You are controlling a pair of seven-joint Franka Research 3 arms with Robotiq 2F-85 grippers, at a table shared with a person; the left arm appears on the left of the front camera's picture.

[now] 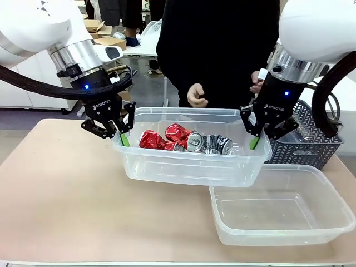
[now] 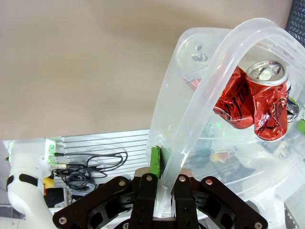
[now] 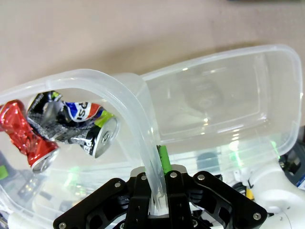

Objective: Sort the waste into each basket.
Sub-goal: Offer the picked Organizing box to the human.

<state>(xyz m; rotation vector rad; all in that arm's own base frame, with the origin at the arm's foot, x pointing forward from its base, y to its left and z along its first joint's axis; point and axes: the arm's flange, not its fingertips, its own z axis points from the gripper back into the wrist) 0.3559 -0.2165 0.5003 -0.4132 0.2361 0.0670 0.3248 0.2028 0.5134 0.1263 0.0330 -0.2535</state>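
Observation:
A clear tub (image 1: 183,167) holds crushed red cans (image 1: 158,140) and a dark and silver can (image 1: 214,144). My left gripper (image 1: 123,136) is shut on the tub's left rim, and my right gripper (image 1: 256,139) is shut on its right rim. The tub seems raised slightly off the table. In the left wrist view the rim (image 2: 209,90) runs between my left gripper (image 2: 164,164) fingers, with the red cans (image 2: 264,105) beyond. The right wrist view shows my right gripper (image 3: 158,176) pinching the rim (image 3: 128,109), with the dark can (image 3: 86,129) and a red can (image 3: 28,140) inside.
A second, empty clear tub (image 1: 278,236) sits at the front right, its far left corner under the held tub; its rim (image 3: 286,62) shows in the right wrist view. A dark blue lattice basket (image 1: 308,142) stands behind it. A person's hands (image 1: 197,95) hover at the far edge.

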